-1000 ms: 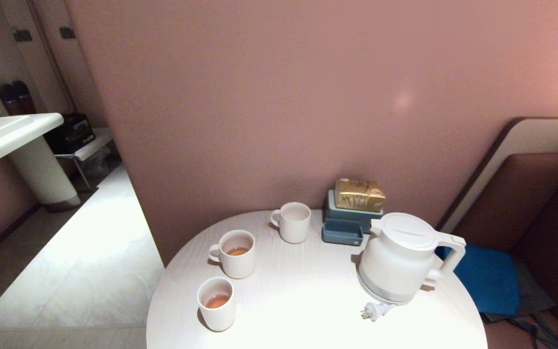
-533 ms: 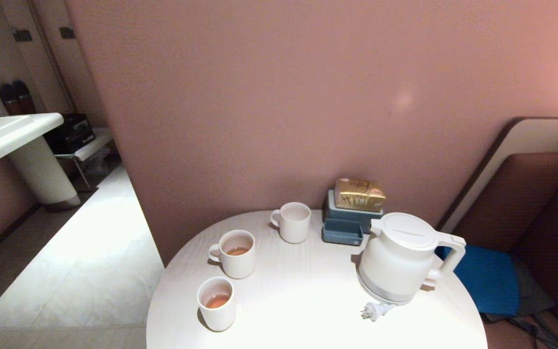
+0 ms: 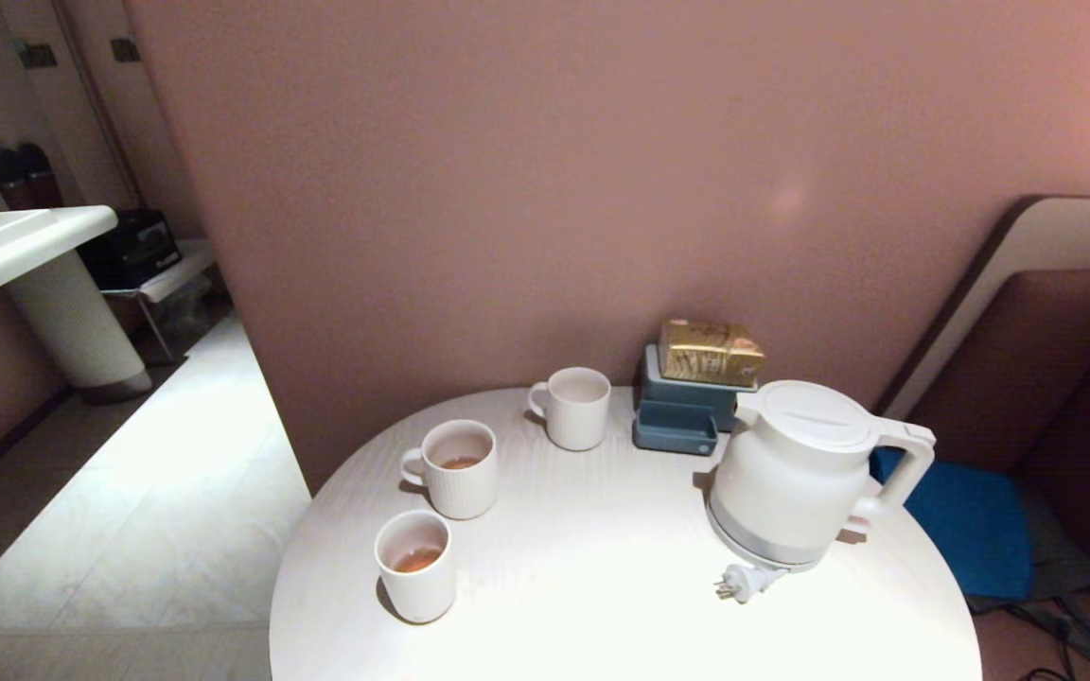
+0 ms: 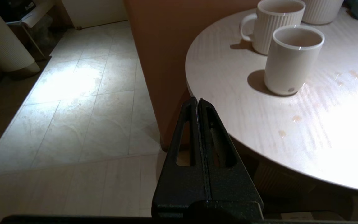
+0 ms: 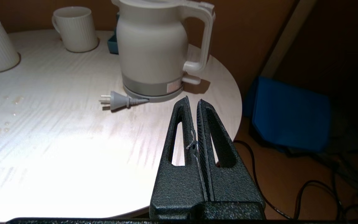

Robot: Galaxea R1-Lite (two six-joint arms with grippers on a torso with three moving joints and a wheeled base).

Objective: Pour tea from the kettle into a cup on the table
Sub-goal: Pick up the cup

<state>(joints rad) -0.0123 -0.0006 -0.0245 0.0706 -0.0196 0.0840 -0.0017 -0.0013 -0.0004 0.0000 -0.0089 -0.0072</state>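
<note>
Approach stage, nothing grasped yet. Left claw [image 4: 198, 102] and right claw [image 5: 193, 102] both pressed closed, empty, short of round white wood-grain counter [image 3: 602, 605]. Large white plastic kettle [image 3: 805, 473] upright at counter's right, small plain white handleless cup [image 3: 415, 565] front-left, well apart, reddish-brown tea [image 3: 417, 560] inside. Next, probably: spread right claw, reach kettle's handle.

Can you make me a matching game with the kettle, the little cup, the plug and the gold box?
Things:
1. kettle
2. cup
3. plug
4. gold box

Clues:
A. lies flat on the table
B. sits on the blue holder
C. has a little tea inside
D. lid shut, handle toward the bench

Pairs: 1-D, 2-C, 3-A, 4-B
</note>
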